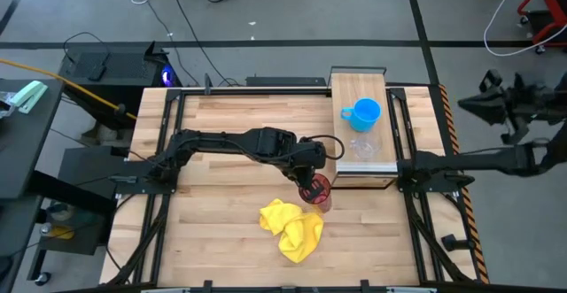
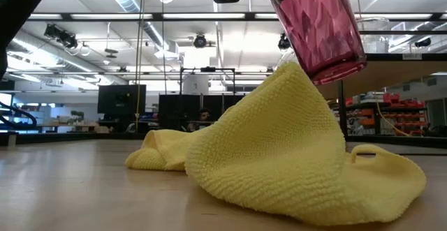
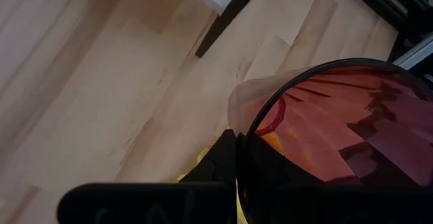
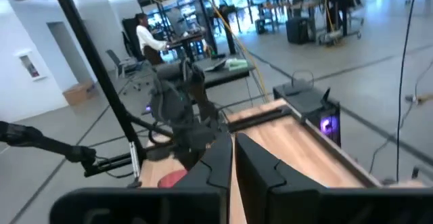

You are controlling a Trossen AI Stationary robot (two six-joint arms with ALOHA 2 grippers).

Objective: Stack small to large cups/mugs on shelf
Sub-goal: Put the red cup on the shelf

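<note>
The left pincer [image 1: 312,185] is clamped on the rim of the tumbler [image 1: 317,189], one dark finger inside the rim and the other outside, and holds it clear of the counter [image 1: 221,231]. The tumbler is dark red see-through plastic, cut in angular facets that catch the light; in the low view it hangs tilted, its narrower base down. Its base sits at the peak of the cloth [image 1: 293,227], which lies just below and beside the pincer; whether the two touch I cannot tell. The cloth is a yellow, nubby terry weave, crumpled into a soft mound with one flat corner trailing out over the wood.

The counter is pale butcher-block wood, laid in long strips with a smooth finish.

Beyond the pincer, toward the right arm, stands the shelf [image 1: 357,98]: a long light-wood platform with a pale front edge, raised on dark legs. On it sits the mug [image 1: 362,112], bright blue, opaque and round with a looped handle. Just beside it is the clear cup [image 1: 361,146], small and hard to make out against the wood.

The right pincer [image 4: 233,158] is moving out past the counter's edge, well apart from everything, its dark fingers nearly together and holding nothing.

No writing or labels can be read on any of the things.
</note>
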